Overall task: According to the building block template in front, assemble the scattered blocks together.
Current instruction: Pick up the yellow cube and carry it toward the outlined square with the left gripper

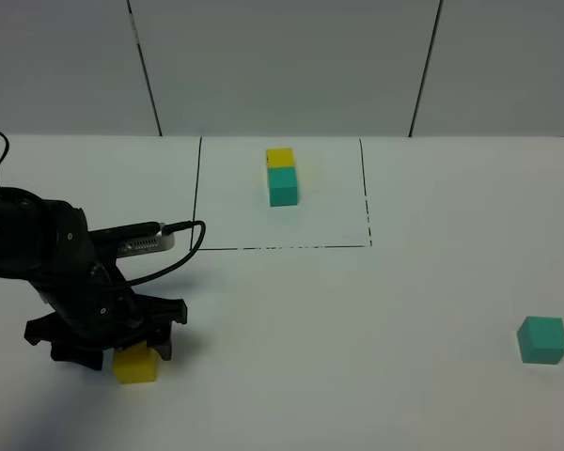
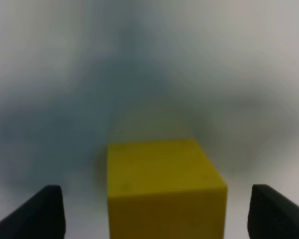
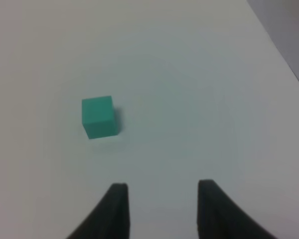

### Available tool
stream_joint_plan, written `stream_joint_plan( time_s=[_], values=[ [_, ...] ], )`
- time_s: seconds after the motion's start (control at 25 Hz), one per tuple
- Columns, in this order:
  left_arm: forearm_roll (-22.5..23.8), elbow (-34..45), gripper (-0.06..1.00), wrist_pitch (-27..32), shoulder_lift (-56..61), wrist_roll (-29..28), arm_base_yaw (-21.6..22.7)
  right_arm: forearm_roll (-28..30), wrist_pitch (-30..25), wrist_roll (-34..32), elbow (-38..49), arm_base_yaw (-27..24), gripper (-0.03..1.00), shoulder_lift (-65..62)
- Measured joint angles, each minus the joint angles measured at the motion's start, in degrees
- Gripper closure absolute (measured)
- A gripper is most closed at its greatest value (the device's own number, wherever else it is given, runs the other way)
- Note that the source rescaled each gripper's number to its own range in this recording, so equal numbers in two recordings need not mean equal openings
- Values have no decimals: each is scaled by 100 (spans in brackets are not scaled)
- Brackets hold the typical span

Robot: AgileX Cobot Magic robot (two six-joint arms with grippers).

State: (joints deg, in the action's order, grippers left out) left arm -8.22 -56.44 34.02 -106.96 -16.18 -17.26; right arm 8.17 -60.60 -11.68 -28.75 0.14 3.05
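place: robot test lab | cues: bare white worktop (image 1: pixel 357 338); drawn black rectangle (image 1: pixel 282 248) on it; grey panelled wall (image 1: pixel 282 66) behind

The left arm (image 1: pixel 66 282) covers the far upper part of the yellow cube (image 1: pixel 134 366) near the desk's (image 1: pixel 357 329) front left corner. The left wrist view cuts off that cube's base and both jaws, and the desk behind is blurred. The right arm is out of the high view.

High overview; two close wrist views
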Motion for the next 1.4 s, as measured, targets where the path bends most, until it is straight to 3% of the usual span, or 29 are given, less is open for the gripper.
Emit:
stream_joint_plan(
  time_s=[0.96, 1.24, 1.4],
  values=[
    [-101, -101, 7, 27, -420, -13, -8, 0, 0, -4, 0, 0, 97, 0],
    [-50, -107, 19, 67, -429, -13, -8, 0, 0, -4, 0, 0, 97, 0],
    [-39, -107, 20, 85, -431, -13, -8, 0, 0, -4, 0, 0, 97, 0]
  ],
)
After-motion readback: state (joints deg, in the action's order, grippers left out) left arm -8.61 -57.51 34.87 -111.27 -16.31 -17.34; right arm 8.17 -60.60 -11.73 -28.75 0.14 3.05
